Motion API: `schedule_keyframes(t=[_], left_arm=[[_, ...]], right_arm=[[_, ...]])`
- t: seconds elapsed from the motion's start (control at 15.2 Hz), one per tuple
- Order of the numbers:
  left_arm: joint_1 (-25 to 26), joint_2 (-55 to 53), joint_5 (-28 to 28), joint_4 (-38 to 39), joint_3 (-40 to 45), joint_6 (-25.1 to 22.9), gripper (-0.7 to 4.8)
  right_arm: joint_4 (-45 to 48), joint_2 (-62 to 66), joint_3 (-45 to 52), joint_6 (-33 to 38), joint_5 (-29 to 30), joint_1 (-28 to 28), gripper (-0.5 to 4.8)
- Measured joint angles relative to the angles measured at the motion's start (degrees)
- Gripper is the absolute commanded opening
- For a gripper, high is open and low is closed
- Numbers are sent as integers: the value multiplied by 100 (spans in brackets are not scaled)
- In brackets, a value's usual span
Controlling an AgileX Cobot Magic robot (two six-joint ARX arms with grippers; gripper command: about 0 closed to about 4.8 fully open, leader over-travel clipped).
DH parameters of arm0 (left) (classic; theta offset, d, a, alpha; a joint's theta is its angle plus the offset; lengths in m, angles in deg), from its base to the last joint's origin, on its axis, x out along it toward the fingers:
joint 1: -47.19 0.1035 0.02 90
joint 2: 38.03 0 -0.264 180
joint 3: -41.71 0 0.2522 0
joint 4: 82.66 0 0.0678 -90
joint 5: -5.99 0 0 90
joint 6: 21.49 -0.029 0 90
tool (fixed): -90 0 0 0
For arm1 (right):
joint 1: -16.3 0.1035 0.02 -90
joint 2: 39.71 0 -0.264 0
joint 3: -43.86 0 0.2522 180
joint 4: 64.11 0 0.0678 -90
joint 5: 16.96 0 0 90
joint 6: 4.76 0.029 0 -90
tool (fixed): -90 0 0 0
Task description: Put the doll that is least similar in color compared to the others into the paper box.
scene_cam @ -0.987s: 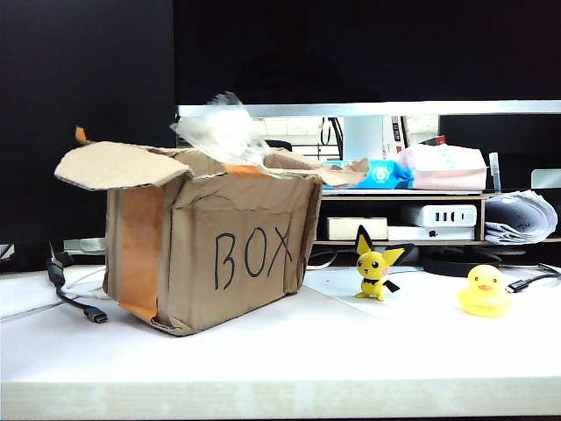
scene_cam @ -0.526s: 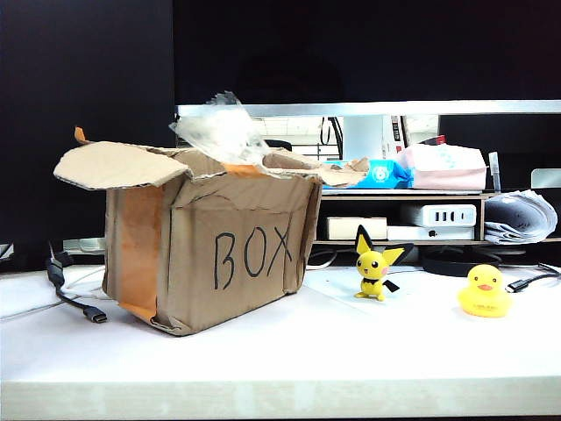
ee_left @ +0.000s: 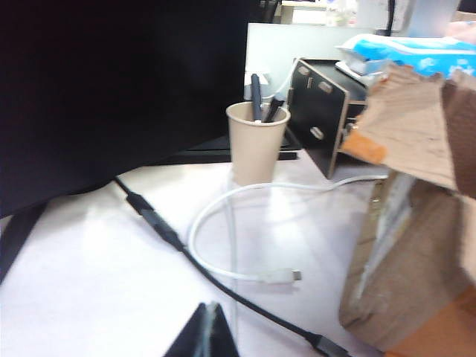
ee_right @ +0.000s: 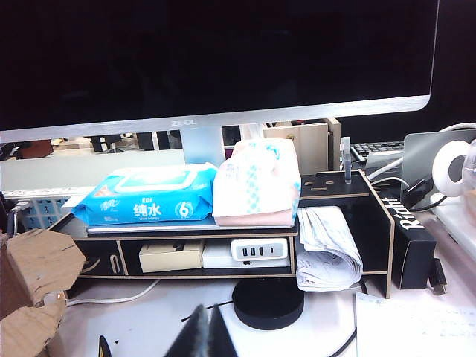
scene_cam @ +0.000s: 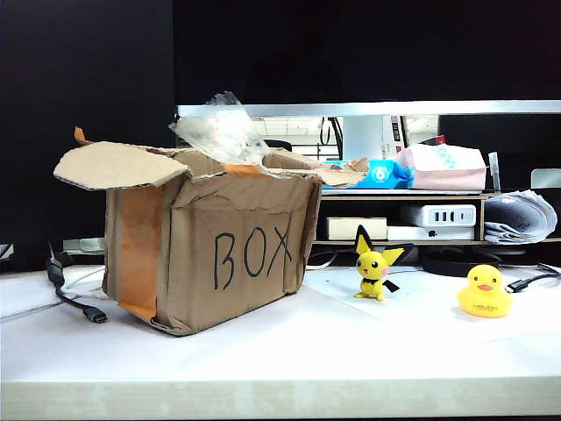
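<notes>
Exterior view showing paper box (scene_cam: pixel 219 250) beside two yellow toys; doll probably lying inside, hidden. Left gripper (ee_left: pixel 206 332) sitting closed, empty, near cables. Right gripper (ee_right: pixel 199 332) sitting closed, empty, facing shelf; retract clear, avoiding flaps

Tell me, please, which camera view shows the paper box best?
The exterior view: the whole paper box shows, lettering and flaps included. The left wrist view catches only one side and a flap; the right wrist view only torn cardboard at its edge.
</notes>
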Motion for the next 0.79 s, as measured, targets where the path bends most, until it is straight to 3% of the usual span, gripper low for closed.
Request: schedule_keyframes(t=[0.39,0.59,0.79], left_arm=[[0,0,11,0,0,0,-5],[0,0,15,0,0,0,-5],[0,0,15,0,0,0,-5]], right_arm=[[-234,0,0,-48,2,-44,-5],[-988,0,26,-168,306,-1364,-5],[-933,0,448,81,457,-2887,-5]])
